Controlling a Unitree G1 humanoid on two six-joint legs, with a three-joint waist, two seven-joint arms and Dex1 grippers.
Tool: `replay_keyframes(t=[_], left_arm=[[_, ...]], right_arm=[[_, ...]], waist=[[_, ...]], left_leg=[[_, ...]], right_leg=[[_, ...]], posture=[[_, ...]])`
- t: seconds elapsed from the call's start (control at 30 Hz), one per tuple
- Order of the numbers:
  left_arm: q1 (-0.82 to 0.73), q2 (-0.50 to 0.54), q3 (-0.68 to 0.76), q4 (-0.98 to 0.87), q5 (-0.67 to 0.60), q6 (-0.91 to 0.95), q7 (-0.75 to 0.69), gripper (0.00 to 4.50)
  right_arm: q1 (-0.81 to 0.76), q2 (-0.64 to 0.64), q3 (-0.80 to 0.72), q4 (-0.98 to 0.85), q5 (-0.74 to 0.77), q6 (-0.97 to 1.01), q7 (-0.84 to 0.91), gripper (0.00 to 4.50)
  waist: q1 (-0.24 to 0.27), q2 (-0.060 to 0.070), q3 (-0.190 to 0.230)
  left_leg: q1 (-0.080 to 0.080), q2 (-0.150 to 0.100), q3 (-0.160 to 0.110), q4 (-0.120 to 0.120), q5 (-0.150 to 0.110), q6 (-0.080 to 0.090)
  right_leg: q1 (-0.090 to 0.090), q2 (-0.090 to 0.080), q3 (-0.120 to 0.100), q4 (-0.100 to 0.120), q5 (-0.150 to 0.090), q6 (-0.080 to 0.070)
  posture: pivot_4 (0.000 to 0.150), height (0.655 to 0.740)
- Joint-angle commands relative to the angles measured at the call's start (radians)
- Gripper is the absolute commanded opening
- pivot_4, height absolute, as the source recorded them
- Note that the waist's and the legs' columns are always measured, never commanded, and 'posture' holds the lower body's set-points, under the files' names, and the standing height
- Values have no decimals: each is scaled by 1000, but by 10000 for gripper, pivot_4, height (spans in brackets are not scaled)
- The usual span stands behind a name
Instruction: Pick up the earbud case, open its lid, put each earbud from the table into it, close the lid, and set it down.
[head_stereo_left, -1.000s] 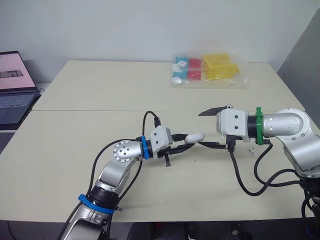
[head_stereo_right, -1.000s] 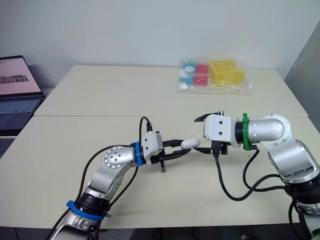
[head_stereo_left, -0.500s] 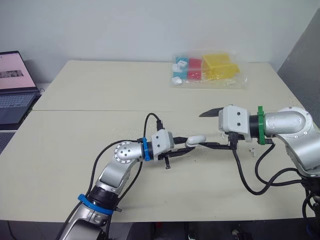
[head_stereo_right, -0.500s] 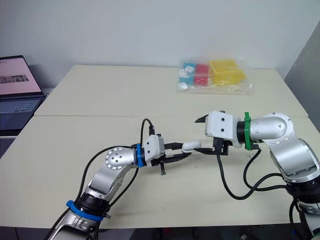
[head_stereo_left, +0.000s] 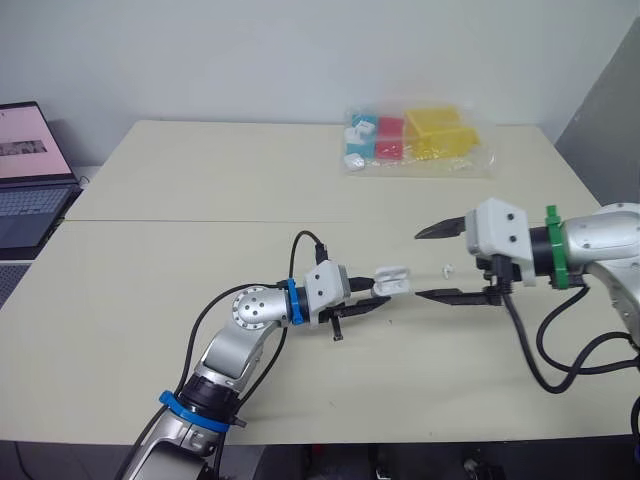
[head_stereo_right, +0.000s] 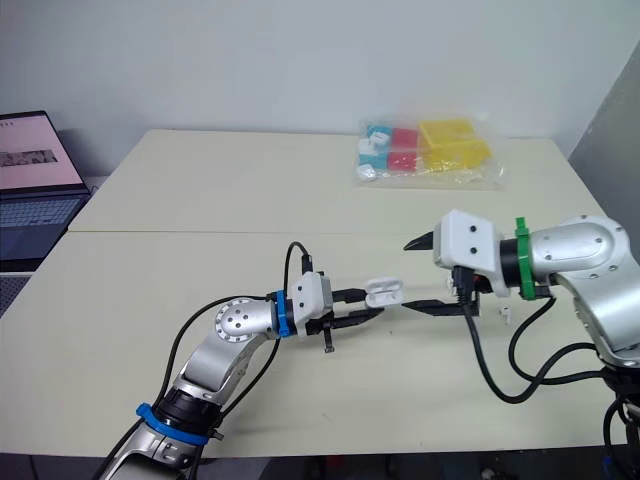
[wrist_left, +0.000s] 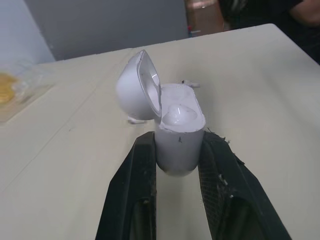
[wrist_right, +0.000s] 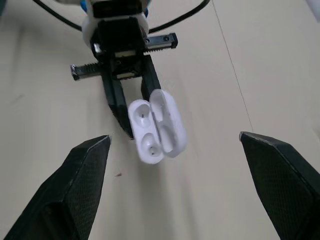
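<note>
My left gripper is shut on the base of the white earbud case, holding it just above the table near the middle. The case lid stands flipped open, and both sockets look empty. To the right of the case, my right gripper is open and apart from it, fingers spread wide with nothing between them. One small white earbud lies on the table between those fingers. Another earbud lies under the right wrist.
A clear bag of coloured blocks lies at the back right of the table. A laptop stands off the table's left edge. A black cable loops down from the right wrist.
The case lid, shut before, now stands open. My right gripper has drawn back to the right, away from the case. The left gripper has kept hold of the case.
</note>
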Motion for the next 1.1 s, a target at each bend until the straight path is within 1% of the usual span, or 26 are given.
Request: replay_keyframes(t=[0.03, 0.13, 0.2, 0.3, 0.37, 0.5, 0.53, 0.57, 0.63, 0.77, 0.87, 1.1], left_arm=[[11, 3, 37, -33, -23, 7, 24, 7798], [30, 11, 45, -51, -27, 11, 32, 7798], [36, 14, 44, -57, -28, 9, 34, 7798], [41, 15, 45, -70, -33, 15, 33, 7798], [45, 18, 42, -84, -41, 24, 19, 7798], [45, 19, 35, -90, -39, 22, 7, 7798], [44, 15, 32, -87, -39, 20, 5, 7798], [42, 12, 31, -84, -38, 17, 3, 7798], [39, 4, 25, -76, -35, 10, -1, 7798], [37, 1, 17, -71, -33, 6, -9, 7798], [37, 0, 14, -70, -33, 5, -13, 7798], [35, 0, 17, -70, -31, 9, -17, 7798]], right_arm=[[18, -45, -135, 1, 54, 80, -36, 42979], [105, -67, -246, -2, 81, 172, -94, 42979], [152, -67, -285, -13, 86, 204, -134, 42979], [243, -15, -345, -28, 43, 282, -289, 42979], [330, 35, -394, -47, 21, 376, -397, 42979], [443, 73, -398, -91, -17, 491, -525, 42979], [458, 118, -398, -81, -31, 529, -579, 42979], [466, 151, -397, -73, -39, 557, -620, 42979], [475, 220, -388, -29, -81, 549, -704, 42979], [451, 303, -389, 38, -96, 521, -762, 42979], [440, 313, -361, 83, -116, 467, -774, 42979], [418, 325, -357, 158, -119, 456, -786, 42979]], waist=[[0, 0, 0], [2, 0, 0], [4, 0, 0], [6, 0, 0], [6, 0, 0], [7, 1, -1], [5, 1, -1], [2, 0, -1], [1, 0, -1], [-1, 1, -2], [-2, 1, -2], [-2, 1, -2]], left_leg=[[0, 0, 0, 0, 0, 0], [0, 0, -1, 0, 0, 0], [-1, 0, -1, 0, 0, 0], [-1, 0, 0, 0, 0, 0], [0, 0, 0, 0, 0, 0], [0, 0, 0, 0, 0, 0], [-1, 0, 0, 0, 0, 0], [0, 0, 1, 0, 0, 0], [0, 0, 0, 0, 0, 0], [0, -1, 1, 0, 0, 0], [0, -1, 1, 0, 0, 0], [-1, -1, 1, -1, 0, 0]], right_leg=[[0, 0, 0, 0, 0, 0], [0, 0, 0, 0, 0, 0], [1, 0, 0, -1, 0, -1], [0, -1, 1, 0, 1, -2], [0, -1, 1, 0, 0, 0], [0, 0, 1, 0, 0, 0], [0, 0, 1, 0, 0, 0], [0, 0, 1, 0, 0, 0], [1, 1, 1, 0, 0, 0], [0, 1, 1, 1, 0, 0], [0, 2, 1, 0, 0, 1], [0, 2, 2, -1, 0, 1]], posture=[[1500, 7400], [1500, 7400], [1500, 7400], [1500, 7400], [1500, 7400], [1500, 7400], [1500, 7400], [1500, 7400], [1500, 7400], [1500, 7400], [1500, 7400], [1500, 7400]])
